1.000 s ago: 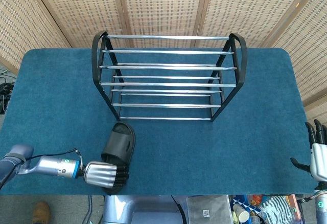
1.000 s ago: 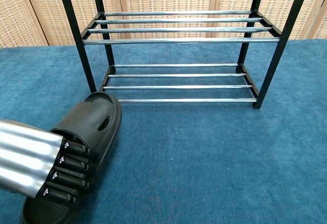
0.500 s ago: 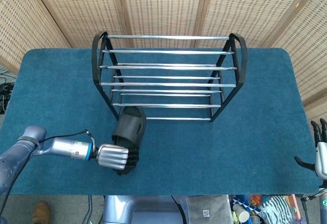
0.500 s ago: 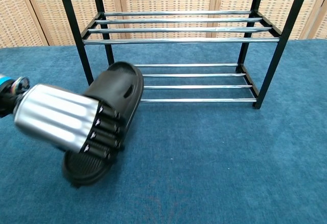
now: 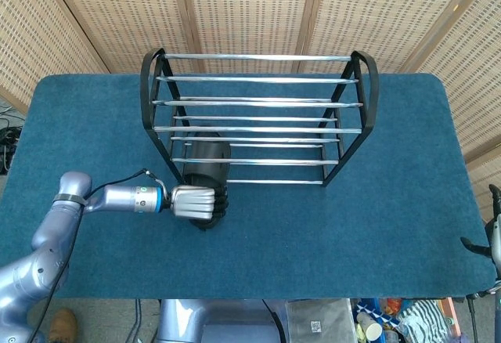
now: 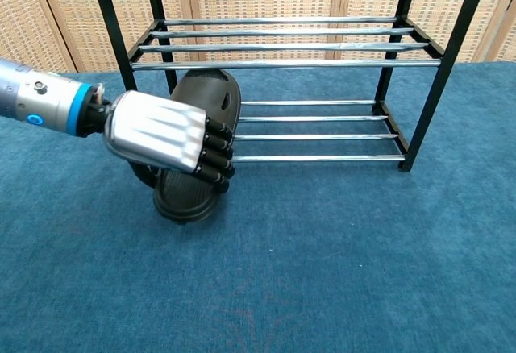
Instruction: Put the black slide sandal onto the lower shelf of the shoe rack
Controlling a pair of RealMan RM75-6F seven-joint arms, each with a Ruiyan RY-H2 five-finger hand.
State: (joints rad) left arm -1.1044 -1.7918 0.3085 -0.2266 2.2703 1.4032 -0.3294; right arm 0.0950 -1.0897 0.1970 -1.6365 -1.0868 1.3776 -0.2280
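While the left hand gripped the black slide sandal around its rear half, fingers wrapped over the sole edge, the sandal's toe end already reached in among the rods of the lower shelf at the left end of the shoe rack, and its heel stuck out over the blue bench toward the bottom of the frame. Its long axis ran roughly front to back, crosswise to the rods and leaning a little, so the shelf lay straight ahead of the hand, toward the upper part of the chest view. Whether the sole touched the rods could not be told. The move ahead looked like a short push inward along that axis. The right hand, barely showing at the lower right edge of the head view, was far from the rack; it was open.
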